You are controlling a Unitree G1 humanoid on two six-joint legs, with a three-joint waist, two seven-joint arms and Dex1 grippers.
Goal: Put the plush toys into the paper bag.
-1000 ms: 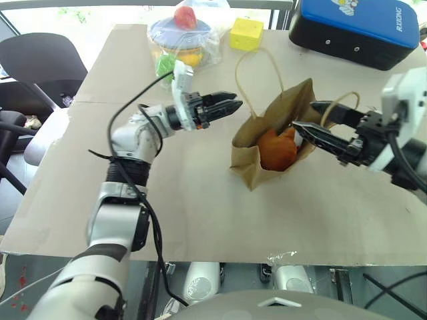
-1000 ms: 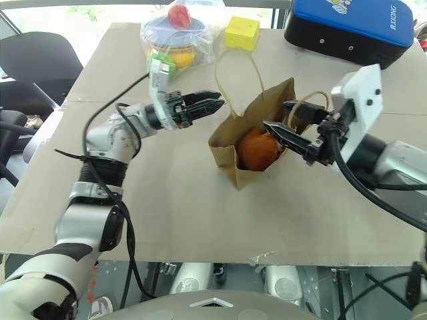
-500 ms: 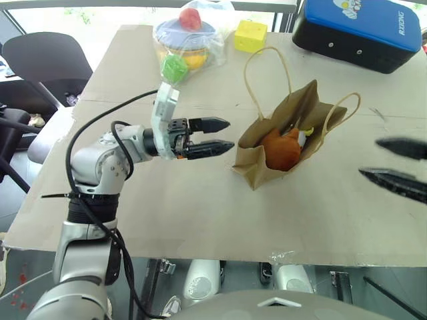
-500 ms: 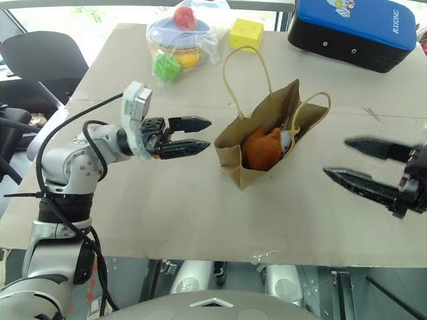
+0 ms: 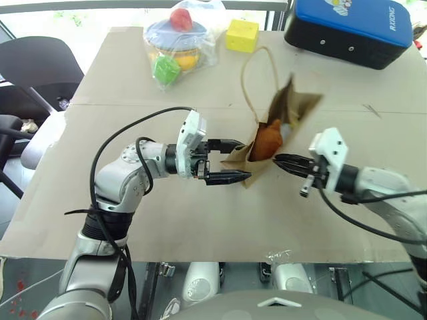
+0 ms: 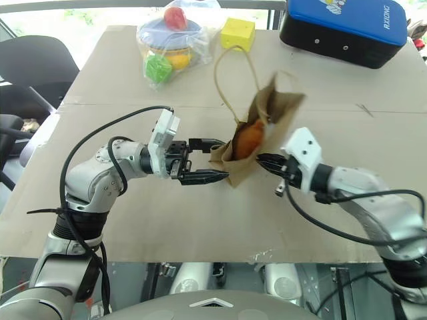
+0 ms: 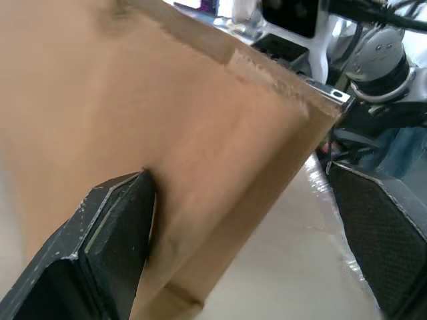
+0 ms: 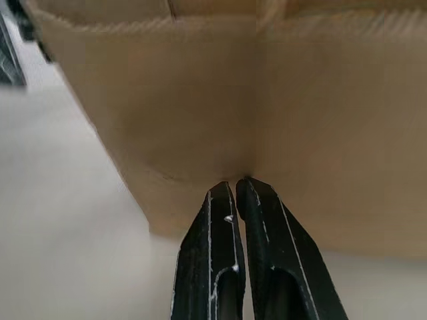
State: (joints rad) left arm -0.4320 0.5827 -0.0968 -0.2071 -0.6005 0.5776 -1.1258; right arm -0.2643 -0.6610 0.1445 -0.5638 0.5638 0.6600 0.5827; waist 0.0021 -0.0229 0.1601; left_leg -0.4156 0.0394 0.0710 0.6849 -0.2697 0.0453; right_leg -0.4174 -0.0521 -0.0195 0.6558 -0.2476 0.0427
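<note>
Cardboard-coloured board covers the table (image 5: 200,227), and both arms work at its middle. Nearest the robot, the left gripper (image 5: 223,161) stands spread wide, one finger against the bag's left side and the other low by its base. The right gripper (image 5: 280,161) is clenched with nothing between its fingers, its tips pressing the opposite side of the paper bag (image 5: 287,110).

That bag tilts between the two grippers, its mouth facing up and toward the robot, one cord handle arching above. The orange-brown plush toy (image 5: 267,141) sits inside, visible through the opening. I cannot make out the white toy in the bag now.

By my reading, the loading step is over or nearly so, and the grippers are steadying or squaring up the bag. The next move calls for a gentle, balanced push, since the bag leans and could tip.

Farther back lie a clear plastic bag of hard toys (image 5: 179,41), a yellow foam cube (image 5: 242,35) and a blue-and-black case (image 5: 353,30).

From the right wrist, the shut tips (image 8: 239,193) meet a crease in the paper wall; the head views show the toy, which the wrist views do not.
</note>
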